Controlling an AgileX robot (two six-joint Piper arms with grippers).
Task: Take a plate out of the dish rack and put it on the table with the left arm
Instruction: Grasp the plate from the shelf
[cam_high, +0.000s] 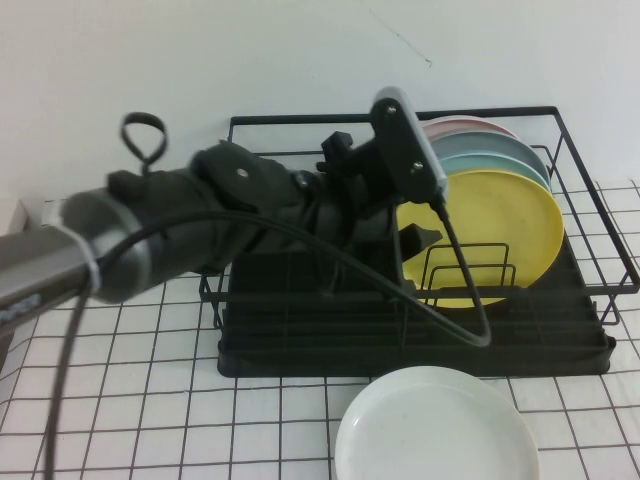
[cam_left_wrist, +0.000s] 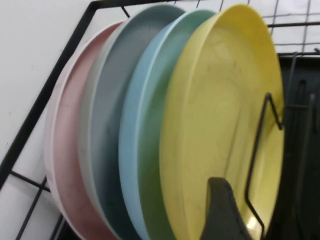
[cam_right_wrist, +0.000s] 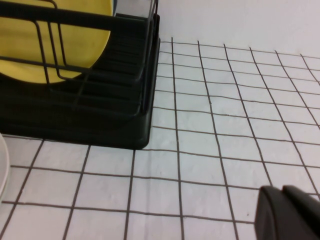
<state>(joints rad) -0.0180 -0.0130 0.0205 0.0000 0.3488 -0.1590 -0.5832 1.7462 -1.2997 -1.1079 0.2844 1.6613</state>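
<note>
While the left arm (cam_high: 200, 225) reaches over the dish rack (cam_high: 420, 330), its left tool (cam_high: 405, 235) gapes beside the plate (cam_high: 495, 225).

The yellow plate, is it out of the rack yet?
Not yet. The yellow plate stands in the dish rack with the other plates. The left gripper has reached its edge without gripping. Lifting it onto the table remains. The right gripper waits aside.
</note>
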